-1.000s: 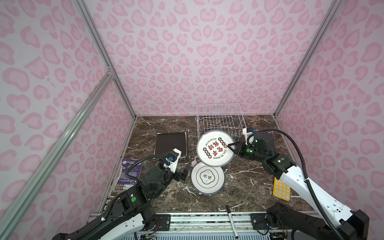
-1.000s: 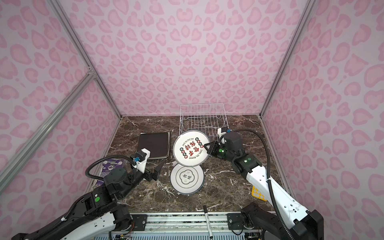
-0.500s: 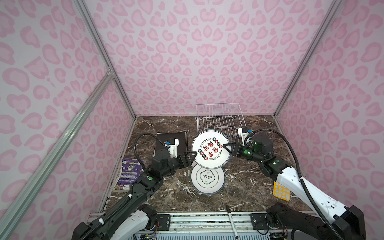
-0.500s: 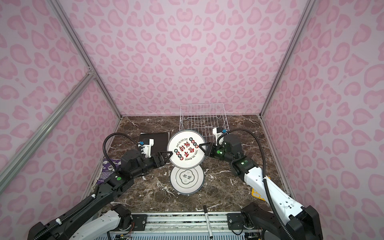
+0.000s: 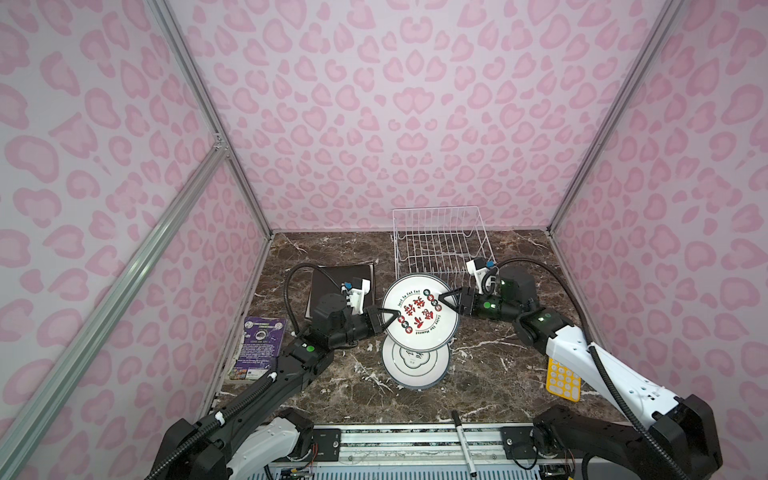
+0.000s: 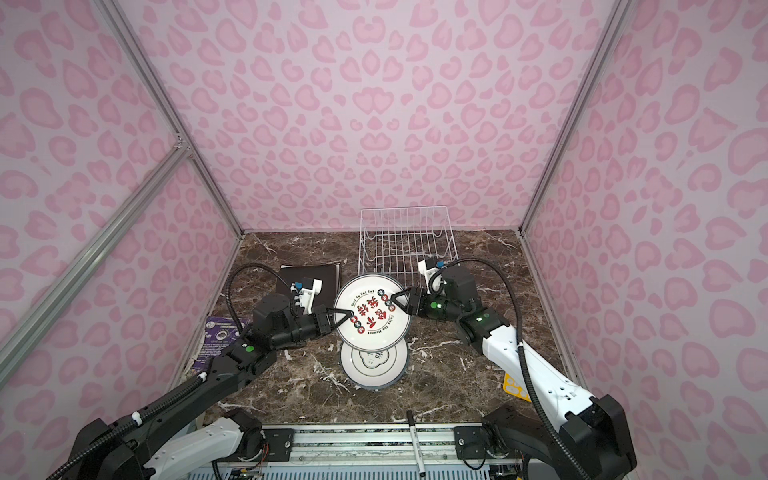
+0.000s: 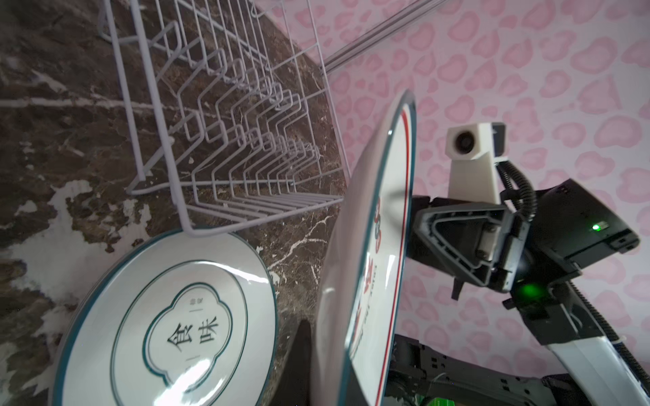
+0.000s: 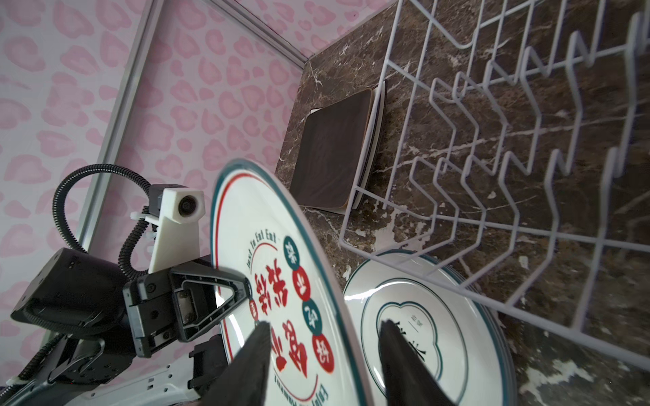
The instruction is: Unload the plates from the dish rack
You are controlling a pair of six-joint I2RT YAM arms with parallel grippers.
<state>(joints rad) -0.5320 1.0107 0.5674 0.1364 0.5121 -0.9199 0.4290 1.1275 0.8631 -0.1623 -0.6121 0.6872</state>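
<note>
— White printed plate (image 5: 419, 318): position?
— Aloft, tilted, clear of dish rack (image 5: 440, 241). Left claw (image 5: 392, 321) pinches one rim; right claw (image 5: 445, 300), fingers spread, straddles the opposite rim.
— Next?
— Probably right claw backs straight off; round stack (image 5: 415, 368) lies just below left claw's load.

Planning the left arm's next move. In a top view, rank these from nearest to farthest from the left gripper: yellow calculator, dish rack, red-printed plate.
1. red-printed plate: clamped in the left gripper.
2. dish rack: behind, toward the back wall.
3. yellow calculator: far right, near the front.
</note>
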